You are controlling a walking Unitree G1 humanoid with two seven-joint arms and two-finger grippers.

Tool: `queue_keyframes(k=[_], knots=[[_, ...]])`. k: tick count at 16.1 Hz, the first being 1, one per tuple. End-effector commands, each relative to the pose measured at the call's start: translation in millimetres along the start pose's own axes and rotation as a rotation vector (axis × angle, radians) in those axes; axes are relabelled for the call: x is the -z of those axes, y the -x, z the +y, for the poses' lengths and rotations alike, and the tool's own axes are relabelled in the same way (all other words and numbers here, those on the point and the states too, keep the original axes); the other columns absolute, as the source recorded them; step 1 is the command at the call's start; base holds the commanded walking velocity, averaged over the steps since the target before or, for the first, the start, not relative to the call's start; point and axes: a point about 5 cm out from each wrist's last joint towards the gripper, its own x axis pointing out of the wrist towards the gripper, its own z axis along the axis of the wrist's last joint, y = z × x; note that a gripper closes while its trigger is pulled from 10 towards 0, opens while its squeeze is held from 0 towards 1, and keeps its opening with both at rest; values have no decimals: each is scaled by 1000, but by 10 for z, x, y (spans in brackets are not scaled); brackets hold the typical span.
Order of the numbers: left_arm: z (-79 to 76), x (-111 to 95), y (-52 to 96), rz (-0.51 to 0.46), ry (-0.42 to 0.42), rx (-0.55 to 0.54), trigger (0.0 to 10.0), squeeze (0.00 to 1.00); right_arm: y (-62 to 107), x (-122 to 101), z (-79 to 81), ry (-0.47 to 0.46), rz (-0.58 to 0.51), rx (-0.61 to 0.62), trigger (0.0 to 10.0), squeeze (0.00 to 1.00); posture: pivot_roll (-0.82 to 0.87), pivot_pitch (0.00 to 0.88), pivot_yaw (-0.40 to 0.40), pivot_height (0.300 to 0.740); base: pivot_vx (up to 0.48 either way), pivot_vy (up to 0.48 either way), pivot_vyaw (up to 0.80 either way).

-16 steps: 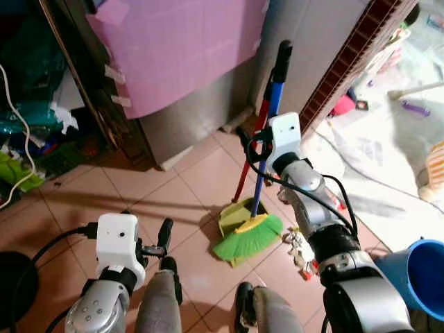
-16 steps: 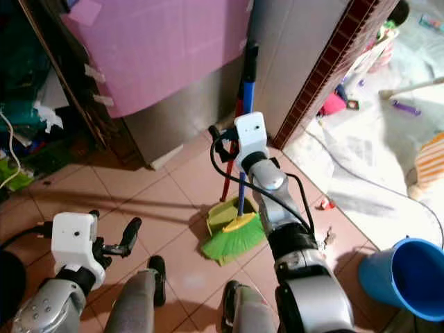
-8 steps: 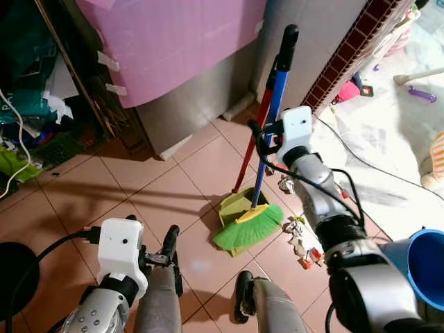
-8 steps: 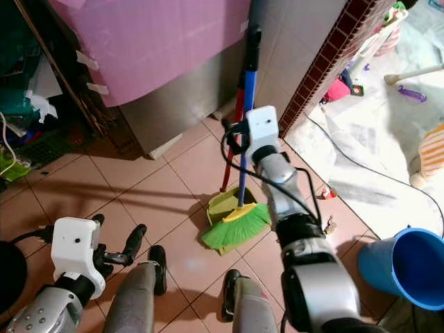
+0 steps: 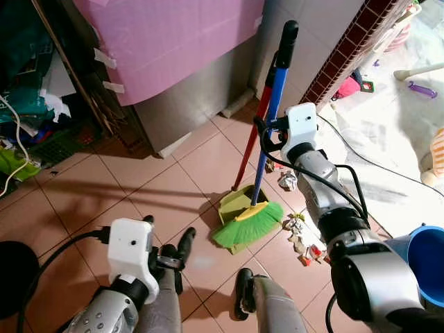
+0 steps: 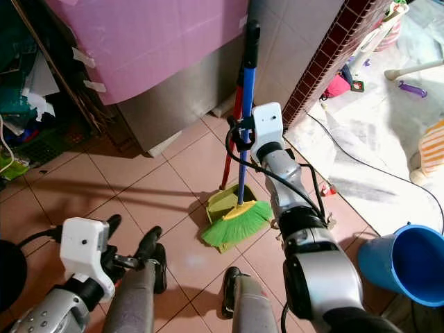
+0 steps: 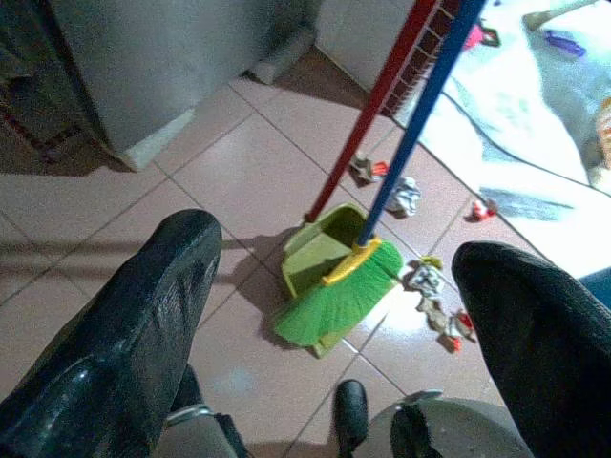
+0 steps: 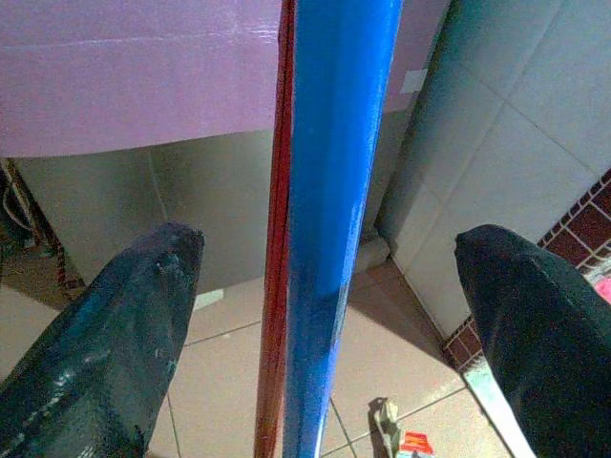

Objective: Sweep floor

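A broom with a blue handle (image 5: 272, 125) and green bristles (image 5: 248, 225) leans in the wall corner. Its bristles rest on a green dustpan (image 5: 233, 204) with a red handle (image 5: 251, 142). My right gripper (image 8: 334, 248) is open at the blue handle, about halfway up. One black finger (image 8: 124, 315) stands on each side of the handle, with gaps between. My left gripper (image 5: 166, 232) hangs open high over the tiles, in front of my legs and left of the bristles. Crumpled paper and small scraps (image 5: 298, 232) lie on the tiles right of the broom.
A grey cabinet with a pink sheet (image 5: 173, 41) stands behind the broom, and clutter (image 5: 28, 118) sits at the far left. A blue bucket (image 5: 427, 263) is at the lower right. A black cable (image 5: 368, 166) runs over the pale floor on the right. My feet (image 5: 244, 295) are below the dustpan.
The head view has shifted a little. My right gripper stays at the blue handle, at about the same height. My left gripper has drifted a bit to the right. Broom and dustpan have not moved.
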Motion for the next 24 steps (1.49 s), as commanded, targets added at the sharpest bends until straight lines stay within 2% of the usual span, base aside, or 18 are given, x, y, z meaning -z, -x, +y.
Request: queue_keyframes(k=[1,13,14,15,24], knots=[[-32,14,46,19,9,15,10000,0,20,42,-49,-17,9,24,10000,0,197,380,-61,740,0,0,0],[-65,14,159,45,7,39,10000,0,-84,-58,-13,-45,-14,29,10000,0,227,411,-48,740,0,0,0],[-70,23,165,47,8,39,10000,0,-87,-59,-12,-52,-14,30,4314,0,229,410,-50,740,0,0,0],[-71,24,166,48,8,39,10000,0,-87,-59,-12,-55,-14,31,0,0,228,411,-50,740,0,0,0],[-87,34,162,50,12,38,10000,0,-74,-19,-42,-65,2,36,0,0,226,413,-60,740,0,0,0]])
